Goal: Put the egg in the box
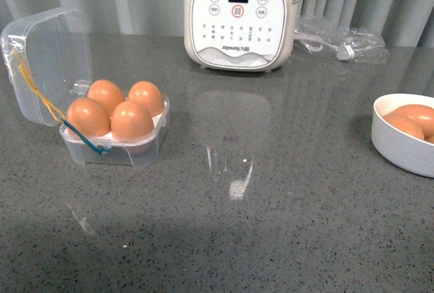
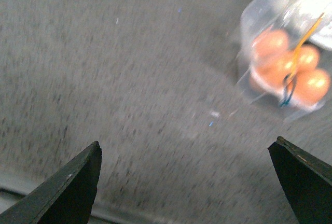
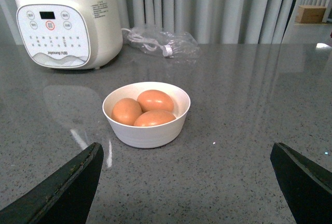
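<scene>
Left gripper (image 2: pixel 185 149) is seen spread wide, nothing held. Right gripper (image 3: pixel 187 151) is likewise spread wide and empty, faced toward the bowl (image 3: pixel 148 133). Four eggs (image 1: pixel 131 120) are seated in the box (image 1: pixel 115 152), lid raised.

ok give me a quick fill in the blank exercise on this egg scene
1. The small clear plastic egg box, its hinged lid open, holds ____ brown eggs.
2. The round white bowl holds ____ more.
3. In the front view, that bowl sits on the ____ side of the grey speckled table.
4. The left end effector and the right end effector are both ____, holding nothing.

Missing words: four; three; right; open
</scene>
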